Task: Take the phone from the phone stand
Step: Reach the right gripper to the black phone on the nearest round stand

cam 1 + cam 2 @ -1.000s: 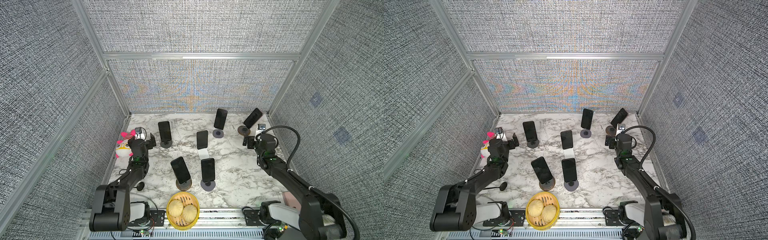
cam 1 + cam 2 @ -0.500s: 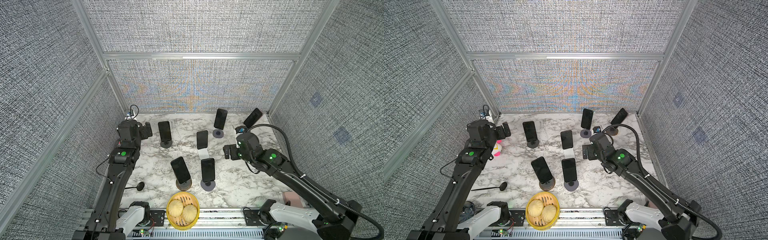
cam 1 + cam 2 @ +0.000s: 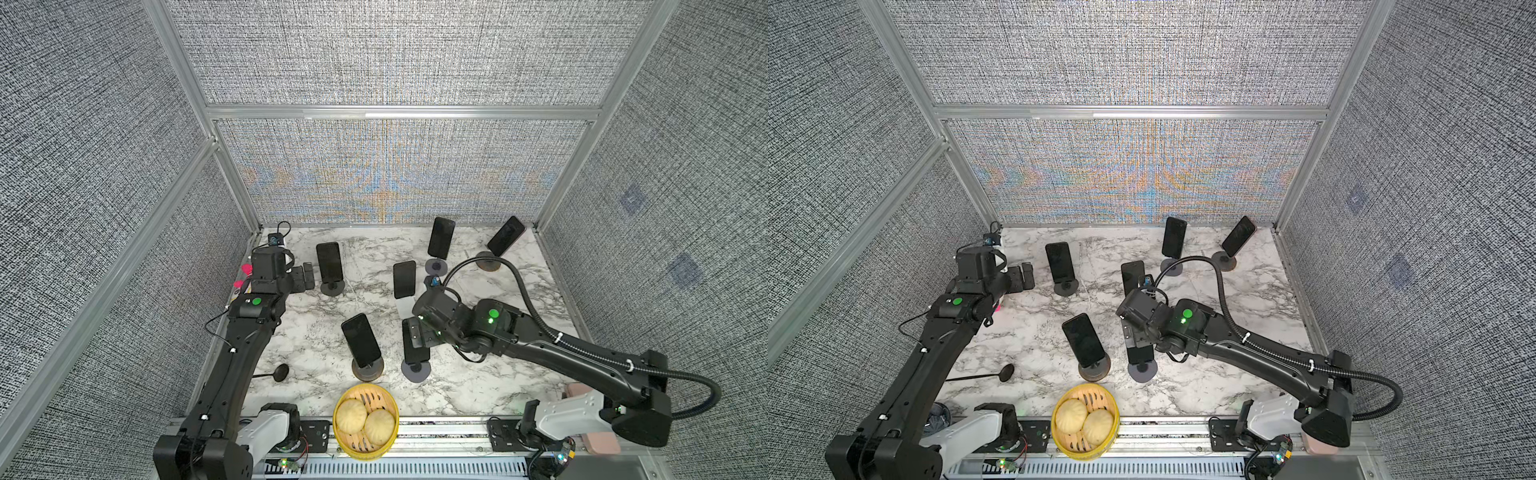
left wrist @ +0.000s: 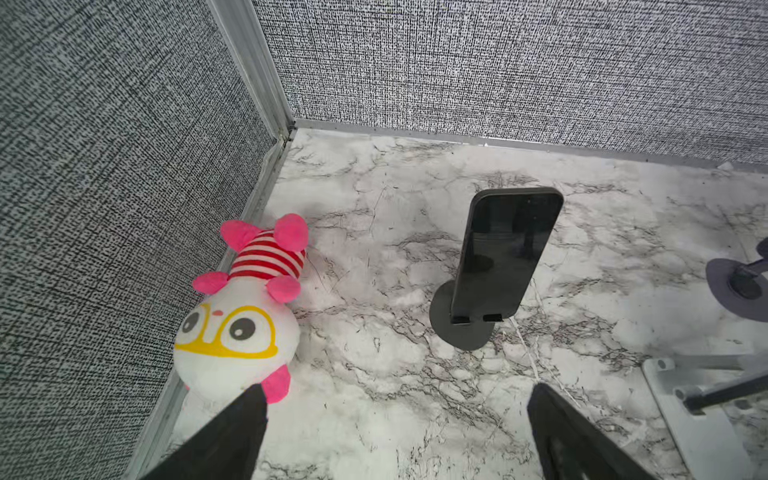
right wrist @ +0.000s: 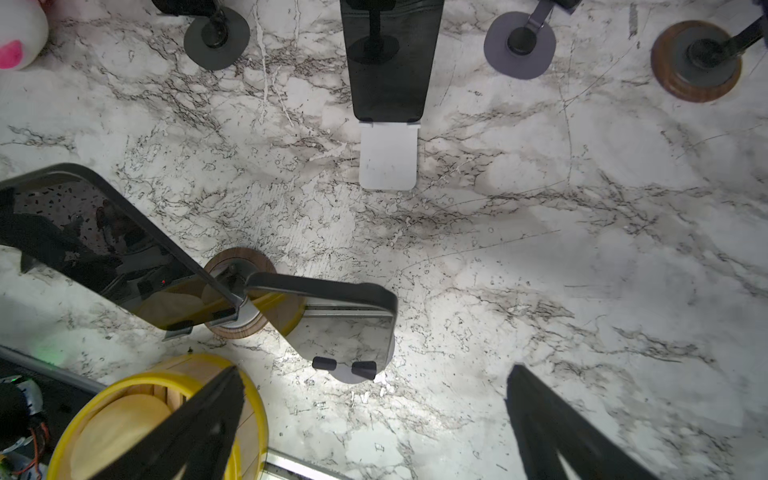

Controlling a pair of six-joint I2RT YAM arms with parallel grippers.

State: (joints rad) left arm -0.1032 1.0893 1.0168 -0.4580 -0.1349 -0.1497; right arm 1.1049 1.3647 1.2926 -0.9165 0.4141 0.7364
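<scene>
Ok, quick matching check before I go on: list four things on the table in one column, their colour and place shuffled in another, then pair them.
1. plush toy
2. steamer basket
3. spoon
4. flat-base phone stand

A. black, lying flat, front left
B. white, middle of the table, holding a phone
C. yellow, front edge
D. white and pink, by the left wall

Pairs: 1-D, 2-C, 3-A, 4-B
</scene>
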